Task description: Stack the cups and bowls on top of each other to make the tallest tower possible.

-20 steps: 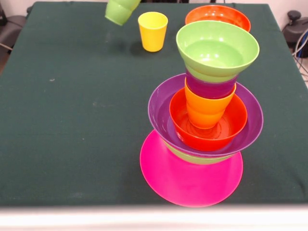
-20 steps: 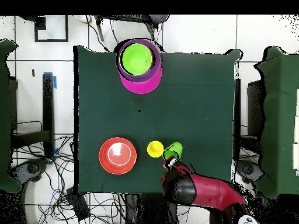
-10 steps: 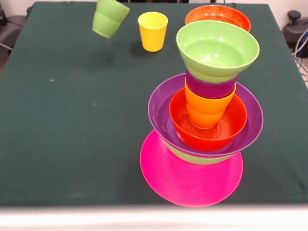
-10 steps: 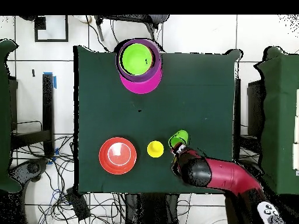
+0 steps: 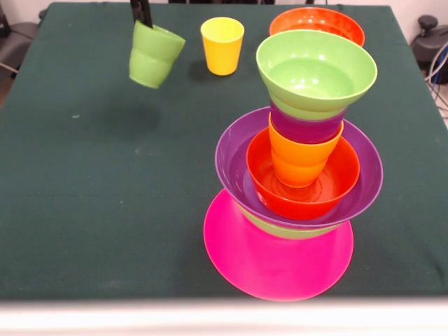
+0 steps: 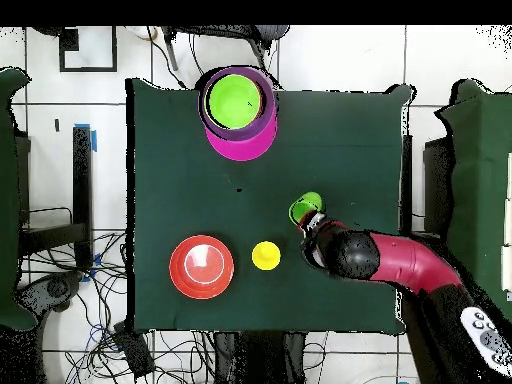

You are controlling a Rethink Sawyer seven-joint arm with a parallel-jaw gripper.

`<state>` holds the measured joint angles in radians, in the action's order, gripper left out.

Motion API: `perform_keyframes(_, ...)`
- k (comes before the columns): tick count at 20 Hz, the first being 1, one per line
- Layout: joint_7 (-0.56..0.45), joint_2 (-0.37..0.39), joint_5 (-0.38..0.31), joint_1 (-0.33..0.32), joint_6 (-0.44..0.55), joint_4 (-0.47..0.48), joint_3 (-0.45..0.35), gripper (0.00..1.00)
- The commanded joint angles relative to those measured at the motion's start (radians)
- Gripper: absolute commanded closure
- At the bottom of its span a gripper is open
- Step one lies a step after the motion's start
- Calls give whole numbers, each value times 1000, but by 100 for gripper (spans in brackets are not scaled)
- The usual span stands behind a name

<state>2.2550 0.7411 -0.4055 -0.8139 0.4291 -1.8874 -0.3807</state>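
Note:
My gripper point(image 5: 143, 19) comes in at the top edge and is shut on the rim of the light green cup point(image 5: 155, 55), which hangs tilted above the table; both also show in the overhead view, the gripper point(image 6: 314, 223) and the cup point(image 6: 306, 210). The tower point(image 5: 301, 161) stands near the front: a pink plate point(image 5: 241, 266) as base, a small green bowl, a purple bowl point(image 5: 233, 159), an orange-red bowl point(image 5: 329, 192), an orange cup point(image 5: 299, 158), a purple cup point(image 5: 305, 129) and a light green bowl point(image 5: 316, 72) on top. The yellow cup point(image 5: 222, 45) stands upright alone.
A second orange-red bowl point(image 5: 316, 23) sits at the far side behind the tower, and shows in the overhead view point(image 6: 202, 266) next to the yellow cup point(image 6: 266, 256). The dark green table point(image 5: 105, 175) has cables and floor tiles around it.
The gripper has carried the light green cup away from the yellow cup, leftward and lower in the front view, toward the table's middle. The tower and other pieces have not moved.

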Motion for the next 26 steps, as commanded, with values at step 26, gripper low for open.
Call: perform_keyframes(26,-243,-357,17,36,467,548,-235,100)
